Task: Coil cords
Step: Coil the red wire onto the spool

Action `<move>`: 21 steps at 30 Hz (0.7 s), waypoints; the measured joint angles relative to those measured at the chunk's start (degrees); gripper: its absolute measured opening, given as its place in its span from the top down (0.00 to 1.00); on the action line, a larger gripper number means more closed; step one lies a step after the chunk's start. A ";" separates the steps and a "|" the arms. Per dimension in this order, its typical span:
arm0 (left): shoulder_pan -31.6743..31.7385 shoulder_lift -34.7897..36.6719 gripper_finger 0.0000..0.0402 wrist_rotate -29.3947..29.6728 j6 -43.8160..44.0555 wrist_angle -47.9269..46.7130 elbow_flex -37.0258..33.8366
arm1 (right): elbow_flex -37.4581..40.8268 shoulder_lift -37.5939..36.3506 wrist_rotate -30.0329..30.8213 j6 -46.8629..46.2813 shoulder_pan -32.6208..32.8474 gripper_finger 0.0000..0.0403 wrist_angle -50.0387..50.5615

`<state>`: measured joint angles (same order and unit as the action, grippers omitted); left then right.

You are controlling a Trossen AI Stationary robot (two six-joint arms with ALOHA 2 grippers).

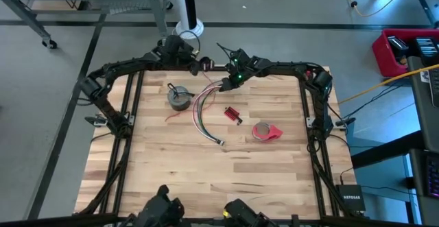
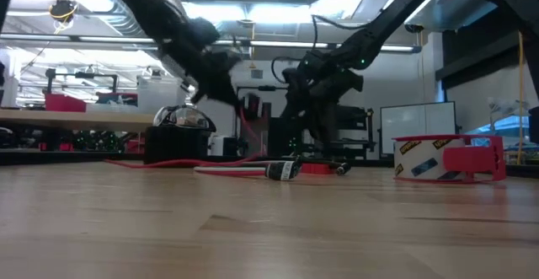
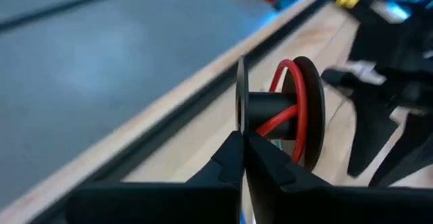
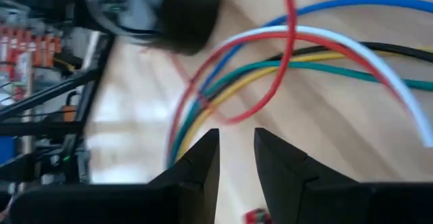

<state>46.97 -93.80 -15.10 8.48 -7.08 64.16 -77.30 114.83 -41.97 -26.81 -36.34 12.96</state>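
With our left gripper [image 3: 242, 141] clenched at the black-and-red spool [image 3: 281, 109] and the right gripper [image 4: 237, 149] released over the wire bundle [image 1: 209, 110], we should wind slowly.

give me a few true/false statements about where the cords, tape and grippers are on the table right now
1. The left gripper is shut. True; a spool wound with red wire sits just past its fingertips.
2. The right gripper is clamped on the tape roll. False; its jaws stand apart above the wire bundle, gripping nothing.
3. The red tape roll lies on the table's right half, away from both grippers. True.
4. The wire bundle is already wound into a neat coil. False; it trails loose across the table in a long curve.
5. The grey coil sits left of the bundle in the high view. True.
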 joint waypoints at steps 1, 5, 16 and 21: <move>-0.01 1.35 1.00 -0.04 -0.07 -0.01 0.00 | 0.00 -1.11 -0.34 0.02 0.00 0.76 0.58; -0.03 7.94 1.00 -0.16 0.01 -0.86 0.00 | 0.00 -6.81 -0.47 0.20 0.00 0.76 2.22; -5.42 26.87 1.00 -0.18 0.56 -12.87 0.00 | 0.00 -25.43 3.12 2.91 0.70 0.76 10.68; -11.37 32.27 1.00 -0.18 3.02 -13.30 0.00 | 0.94 -29.64 8.74 2.95 6.03 0.76 12.71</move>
<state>35.60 -61.53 -15.28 11.50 -20.39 64.16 -76.36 85.19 -33.24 -23.86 -30.31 25.67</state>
